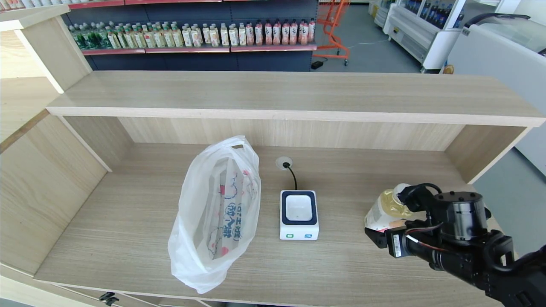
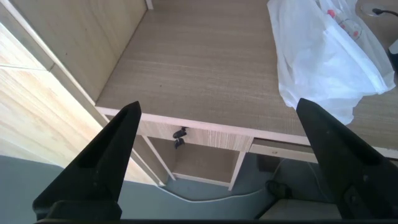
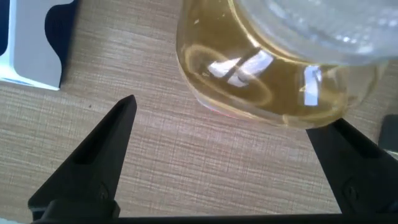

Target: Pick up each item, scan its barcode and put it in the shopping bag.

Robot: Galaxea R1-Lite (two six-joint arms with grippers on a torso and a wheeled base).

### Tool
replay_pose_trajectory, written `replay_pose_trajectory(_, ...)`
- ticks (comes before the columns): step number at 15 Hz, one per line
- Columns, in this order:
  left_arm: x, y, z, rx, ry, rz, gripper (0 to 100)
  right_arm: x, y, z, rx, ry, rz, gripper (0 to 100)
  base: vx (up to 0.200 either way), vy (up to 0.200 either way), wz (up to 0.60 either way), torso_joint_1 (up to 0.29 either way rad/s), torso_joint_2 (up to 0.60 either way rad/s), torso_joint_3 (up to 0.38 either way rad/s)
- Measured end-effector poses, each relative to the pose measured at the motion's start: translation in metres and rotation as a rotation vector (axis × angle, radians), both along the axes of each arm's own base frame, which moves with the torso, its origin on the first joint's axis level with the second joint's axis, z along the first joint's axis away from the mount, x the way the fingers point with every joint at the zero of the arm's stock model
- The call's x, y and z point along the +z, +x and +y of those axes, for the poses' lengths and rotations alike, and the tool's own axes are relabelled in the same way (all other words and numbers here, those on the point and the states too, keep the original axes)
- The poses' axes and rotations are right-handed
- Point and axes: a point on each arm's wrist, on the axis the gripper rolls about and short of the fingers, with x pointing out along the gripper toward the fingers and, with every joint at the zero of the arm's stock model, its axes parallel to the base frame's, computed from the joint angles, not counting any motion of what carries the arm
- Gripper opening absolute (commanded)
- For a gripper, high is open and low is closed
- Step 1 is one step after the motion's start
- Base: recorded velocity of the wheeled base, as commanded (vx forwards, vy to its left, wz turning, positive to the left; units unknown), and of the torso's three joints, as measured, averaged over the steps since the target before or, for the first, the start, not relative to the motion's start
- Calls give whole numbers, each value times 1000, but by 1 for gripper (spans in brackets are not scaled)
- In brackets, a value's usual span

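Observation:
A clear bottle of yellowish drink (image 1: 386,209) with a white cap stands upright at the counter's right side. My right gripper (image 1: 390,214) is open, with one finger on each side of the bottle. The right wrist view shows the bottle (image 3: 273,68) close up between the spread fingers of that gripper (image 3: 227,115), with a gap on one side. A white plastic shopping bag (image 1: 217,204) stands open left of centre with a printed item inside. The white barcode scanner (image 1: 299,213) sits between bag and bottle. My left gripper (image 2: 217,109) hangs open and empty off the counter's front edge, near the bag (image 2: 323,56).
The wooden counter (image 1: 128,230) has raised side walls and a high back ledge (image 1: 290,94). A cable runs from the scanner to a hole (image 1: 284,162) at the back. A drawer lock (image 2: 180,133) sits under the front edge. A scanner corner (image 3: 31,43) lies near the bottle.

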Motion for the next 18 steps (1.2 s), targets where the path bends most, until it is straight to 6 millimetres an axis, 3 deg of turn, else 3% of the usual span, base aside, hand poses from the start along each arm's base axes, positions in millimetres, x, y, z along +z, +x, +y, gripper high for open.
replay_pose_trajectory(9,0,0,0,-1,0,0,100,-15,20,19,47,-75,-146,100,0,0,0,0,0,0)
replay_pose_trajectory(18,0,0,0,0,0,0,100,-9,40,10,12,-96,-204,100,0,0,0,0,0,0)
